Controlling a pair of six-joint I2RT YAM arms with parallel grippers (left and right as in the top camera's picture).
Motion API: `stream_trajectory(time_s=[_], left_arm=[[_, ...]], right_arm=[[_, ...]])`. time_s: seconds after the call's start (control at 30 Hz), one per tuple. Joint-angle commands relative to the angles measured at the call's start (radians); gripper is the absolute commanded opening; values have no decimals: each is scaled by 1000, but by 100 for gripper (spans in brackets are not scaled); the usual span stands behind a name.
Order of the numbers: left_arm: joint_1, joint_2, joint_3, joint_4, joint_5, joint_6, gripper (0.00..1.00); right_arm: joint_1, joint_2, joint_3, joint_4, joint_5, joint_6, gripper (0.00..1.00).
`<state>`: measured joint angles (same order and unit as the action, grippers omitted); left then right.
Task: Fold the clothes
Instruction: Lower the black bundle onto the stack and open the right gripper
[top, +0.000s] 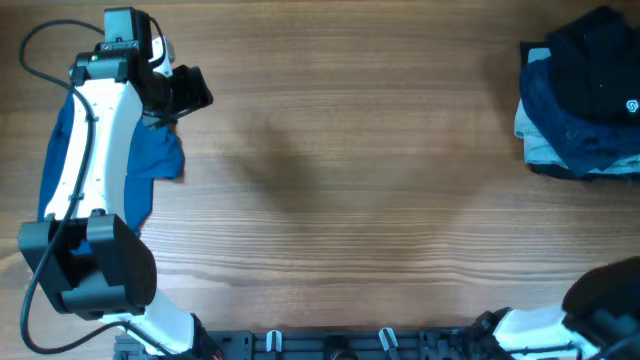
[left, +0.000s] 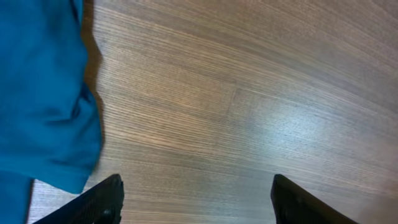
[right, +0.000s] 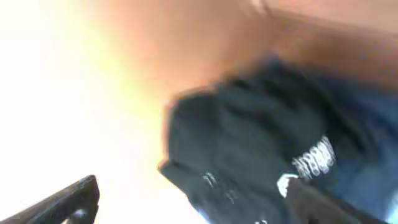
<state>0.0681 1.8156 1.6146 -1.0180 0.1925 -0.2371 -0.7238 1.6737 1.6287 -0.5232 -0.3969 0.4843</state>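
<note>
A bright blue cloth garment (top: 155, 160) (left: 37, 93) lies flat near the left edge of the wooden table (top: 350, 150), its right border rumpled and slightly bunched. Well apart, at the far right corner, sits a loosely stacked pile of dark clothes (top: 580, 110). On top is a crumpled navy fabric garment (top: 590, 50) (right: 249, 143) carrying a small white printed logo (top: 632, 105) (right: 314, 158). A pale blue piece (top: 530, 130) shows beneath it.

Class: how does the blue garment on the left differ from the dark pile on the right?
The blue garment is bright blue, seemingly one piece; the dark pile is navy, with several stacked garments. The blue garment lies partly under the left arm; the dark pile sits uncovered. Both rest on the table.
</note>
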Motion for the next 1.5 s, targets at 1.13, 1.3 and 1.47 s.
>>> stream_trajectory(time_s=[1.13, 1.3, 1.47], left_arm=[[-1, 5, -8, 7, 13, 20, 76], [-1, 5, -8, 8, 13, 20, 76], [-1, 5, -8, 8, 13, 20, 78]], right_arm=[[83, 640, 13, 345, 217, -580, 6], [83, 479, 14, 347, 216, -537, 24], [87, 307, 14, 345, 146, -503, 59]])
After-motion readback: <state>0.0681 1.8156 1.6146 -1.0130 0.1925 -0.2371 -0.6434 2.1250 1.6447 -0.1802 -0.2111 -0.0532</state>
